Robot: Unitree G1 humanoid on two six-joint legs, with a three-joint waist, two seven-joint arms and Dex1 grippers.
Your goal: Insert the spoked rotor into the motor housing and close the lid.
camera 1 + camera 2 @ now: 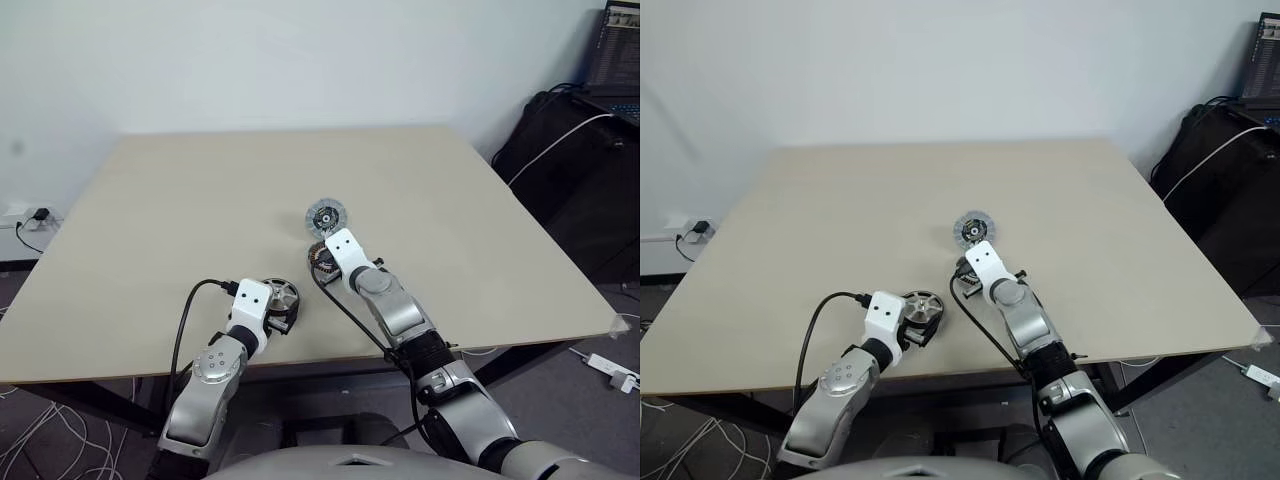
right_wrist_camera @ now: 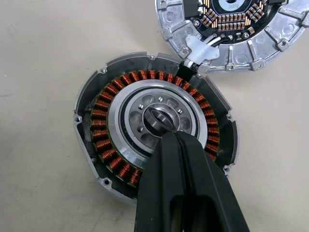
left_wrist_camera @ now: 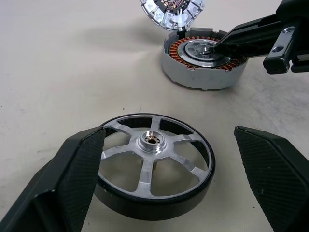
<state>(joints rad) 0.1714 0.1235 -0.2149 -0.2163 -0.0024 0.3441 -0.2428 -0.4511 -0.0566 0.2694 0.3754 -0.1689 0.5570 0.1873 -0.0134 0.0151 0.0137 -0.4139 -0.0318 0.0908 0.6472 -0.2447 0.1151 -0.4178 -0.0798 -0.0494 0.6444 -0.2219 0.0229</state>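
Observation:
The spoked rotor [image 3: 154,169], a silvery wheel with a dark rim, lies flat near the table's front edge. My left gripper [image 1: 279,301] is open, one black finger on each side of it and neither touching. The motor housing [image 2: 116,140], copper windings up, sits further in. My right gripper [image 2: 172,137] is shut, its tips over the housing's centre against a small metal ring [image 2: 155,117]; whether it pinches the ring I cannot tell. The lid [image 1: 326,216] lies just beyond, touching the housing's far edge and joined to it by short wires.
The pale wooden table [image 1: 200,200] has bare room left, right and beyond the parts. Its front edge runs just under my left gripper. A black cable [image 1: 185,320] loops off my left wrist. Dark bags [image 1: 570,160] and floor cables lie right of the table.

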